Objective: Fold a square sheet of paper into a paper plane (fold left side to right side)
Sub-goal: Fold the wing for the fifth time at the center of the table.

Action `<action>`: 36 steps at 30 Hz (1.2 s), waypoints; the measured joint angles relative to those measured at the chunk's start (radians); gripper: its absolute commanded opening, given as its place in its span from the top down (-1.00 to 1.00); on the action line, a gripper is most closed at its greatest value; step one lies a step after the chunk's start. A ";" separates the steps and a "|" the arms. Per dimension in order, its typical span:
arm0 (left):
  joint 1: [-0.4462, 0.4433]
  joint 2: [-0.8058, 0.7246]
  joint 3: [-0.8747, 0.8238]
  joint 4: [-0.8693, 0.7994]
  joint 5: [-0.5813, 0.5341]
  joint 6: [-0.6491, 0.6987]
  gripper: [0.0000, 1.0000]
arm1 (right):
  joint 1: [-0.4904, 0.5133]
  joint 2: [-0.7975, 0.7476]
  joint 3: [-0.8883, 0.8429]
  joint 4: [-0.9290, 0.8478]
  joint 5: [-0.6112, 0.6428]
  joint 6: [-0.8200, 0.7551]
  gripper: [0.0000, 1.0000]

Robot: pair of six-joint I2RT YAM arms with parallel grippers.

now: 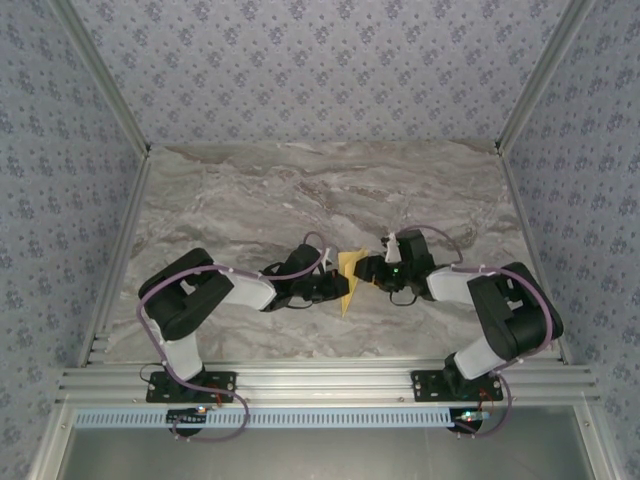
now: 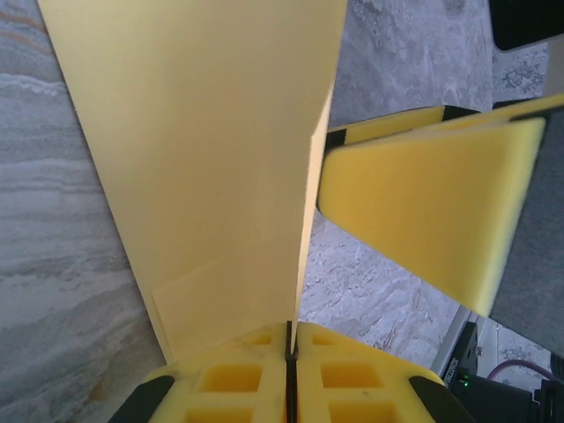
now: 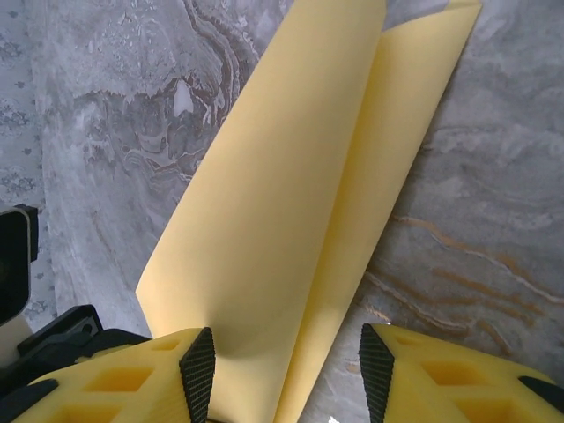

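The mustard-yellow paper [image 1: 350, 278], folded lengthwise into a narrow shape tapering to a point like a paper plane, is held up off the marble table between both arms. My left gripper [image 1: 336, 288] is shut on it. In the left wrist view the jaws [image 2: 293, 339] pinch the paper's edge and the layers of paper [image 2: 203, 159] rise away from them. My right gripper [image 1: 368, 272] stands open around the other side. In the right wrist view the two paper layers [image 3: 291, 220] pass between its fingers [image 3: 198, 374]; the left pad touches the paper and the right pad is apart from it.
The marble tabletop [image 1: 300, 190] stretches behind the grippers, walled by patterned panels and aluminium rails [image 1: 320, 380] along the near edge. One of the right gripper's yellow fingers [image 2: 423, 211] sits close beside the paper in the left wrist view.
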 measured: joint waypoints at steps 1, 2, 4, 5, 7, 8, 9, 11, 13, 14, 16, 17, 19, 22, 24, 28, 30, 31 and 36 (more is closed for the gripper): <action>0.000 0.000 0.000 0.002 0.000 0.000 0.83 | 0.000 0.005 0.003 0.003 0.000 0.002 0.02; 0.000 0.000 0.000 0.002 0.000 0.000 0.83 | 0.000 0.008 0.006 0.004 0.000 0.004 0.02; 0.000 0.002 0.000 0.004 0.000 -0.003 0.83 | 0.000 0.018 0.016 0.002 0.000 0.008 0.04; 0.000 0.002 0.000 0.004 0.000 -0.004 0.82 | 0.000 0.023 0.021 0.000 0.000 0.008 0.06; 0.000 0.005 0.000 0.007 0.001 -0.006 0.79 | 0.001 0.031 0.034 -0.015 0.001 0.009 0.09; 0.000 0.005 0.000 0.006 0.003 -0.007 0.77 | 0.001 0.035 0.040 -0.026 0.002 0.009 0.10; 0.000 0.005 0.000 0.007 0.003 -0.007 0.76 | 0.001 0.039 0.047 -0.037 0.002 0.009 0.11; 0.000 0.005 0.000 0.007 0.004 -0.007 0.71 | 0.001 0.045 0.061 -0.060 0.004 0.009 0.11; 0.000 0.005 0.000 0.007 0.004 -0.006 0.64 | 0.001 0.049 0.071 -0.078 0.005 0.010 0.12; 0.000 0.005 0.000 0.007 0.004 -0.006 0.60 | 0.001 0.050 0.075 -0.086 0.005 0.010 0.11; 0.000 0.005 0.000 0.006 0.006 -0.006 0.55 | 0.001 0.053 0.082 -0.099 0.008 0.010 0.12; 0.003 0.005 0.000 0.006 0.008 -0.006 0.53 | 0.001 0.054 0.084 -0.102 0.009 0.010 0.12; 0.005 0.005 0.000 0.005 0.011 -0.005 0.51 | 0.001 0.056 0.087 -0.106 0.009 0.010 0.12; 0.012 -0.002 0.000 -0.006 0.011 0.003 0.46 | 0.001 0.060 0.091 -0.112 0.008 0.010 0.13; 0.017 -0.019 -0.001 -0.018 0.011 0.009 0.38 | 0.001 0.062 0.095 -0.117 0.008 0.011 0.13; 0.034 -0.072 -0.011 -0.026 0.015 0.018 0.23 | 0.001 0.064 0.101 -0.127 0.008 0.011 0.13; 0.049 -0.103 -0.019 -0.034 0.017 0.026 0.16 | 0.001 0.064 0.101 -0.128 0.008 0.011 0.12; 0.059 -0.117 -0.022 -0.040 0.018 0.029 0.12 | 0.001 0.064 0.102 -0.129 0.008 0.011 0.13; 0.116 -0.143 -0.023 -0.065 0.021 0.032 0.08 | 0.001 0.067 0.108 -0.137 0.007 0.011 0.13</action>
